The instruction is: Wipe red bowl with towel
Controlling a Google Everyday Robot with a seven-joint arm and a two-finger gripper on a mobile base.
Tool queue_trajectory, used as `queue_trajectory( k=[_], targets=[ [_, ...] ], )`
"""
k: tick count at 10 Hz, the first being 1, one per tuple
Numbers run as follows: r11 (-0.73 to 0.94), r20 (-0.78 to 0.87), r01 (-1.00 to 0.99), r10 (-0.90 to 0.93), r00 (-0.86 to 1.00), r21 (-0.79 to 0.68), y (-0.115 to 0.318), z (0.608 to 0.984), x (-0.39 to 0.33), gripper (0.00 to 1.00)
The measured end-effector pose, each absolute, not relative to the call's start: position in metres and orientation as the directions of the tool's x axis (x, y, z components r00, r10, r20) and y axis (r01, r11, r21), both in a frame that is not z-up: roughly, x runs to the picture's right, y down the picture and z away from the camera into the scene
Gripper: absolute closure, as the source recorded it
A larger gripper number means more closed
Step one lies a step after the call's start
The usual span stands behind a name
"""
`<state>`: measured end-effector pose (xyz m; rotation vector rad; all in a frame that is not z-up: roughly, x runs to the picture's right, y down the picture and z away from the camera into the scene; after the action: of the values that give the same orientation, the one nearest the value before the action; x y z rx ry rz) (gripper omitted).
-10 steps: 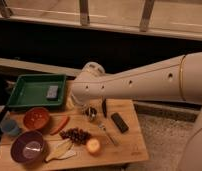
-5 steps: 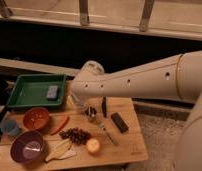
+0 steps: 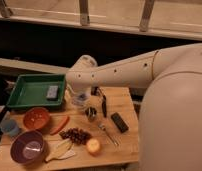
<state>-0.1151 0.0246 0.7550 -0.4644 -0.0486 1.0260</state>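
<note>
The red bowl (image 3: 36, 118) sits upright on the wooden table (image 3: 129, 107), at its left, just in front of the green tray (image 3: 29, 85). My white arm reaches in from the right, and its wrist (image 3: 84, 66) hangs over the table's back edge. The gripper (image 3: 80, 99) points down at the tray's right edge, to the right of and behind the bowl, and does not touch it. I cannot pick out a towel; a pale shape at the gripper may be it.
The tray holds a grey sponge (image 3: 52, 92). Around the bowl are a blue cup (image 3: 10, 127), a purple bowl (image 3: 28, 148), a red pepper (image 3: 60, 125), grapes (image 3: 76, 135), a banana (image 3: 59, 150), an orange fruit (image 3: 93, 145), a metal cup (image 3: 91, 113), a fork (image 3: 108, 134) and a black block (image 3: 119, 122).
The arm's wrist has drifted slightly to the left. The things on the table have not moved.
</note>
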Motion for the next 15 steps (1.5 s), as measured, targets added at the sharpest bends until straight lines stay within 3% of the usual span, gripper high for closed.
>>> queue_trajectory(
  k=[7, 9, 13, 15],
  targets=[
    [0.403, -0.216, -0.823, 0.831, 0.512, -0.401, 0.019, 0.800, -0.130, 0.36],
    [0.348, -0.228, -0.830, 0.850, 0.475, -0.435, 0.021, 0.812, -0.119, 0.52],
    [0.279, -0.243, -0.840, 0.872, 0.424, -0.466, 0.027, 0.818, -0.111, 0.94],
    [0.276, -0.229, -0.837, 0.879, 0.418, -0.472, 0.023, 0.813, -0.113, 1.00]
  ],
)
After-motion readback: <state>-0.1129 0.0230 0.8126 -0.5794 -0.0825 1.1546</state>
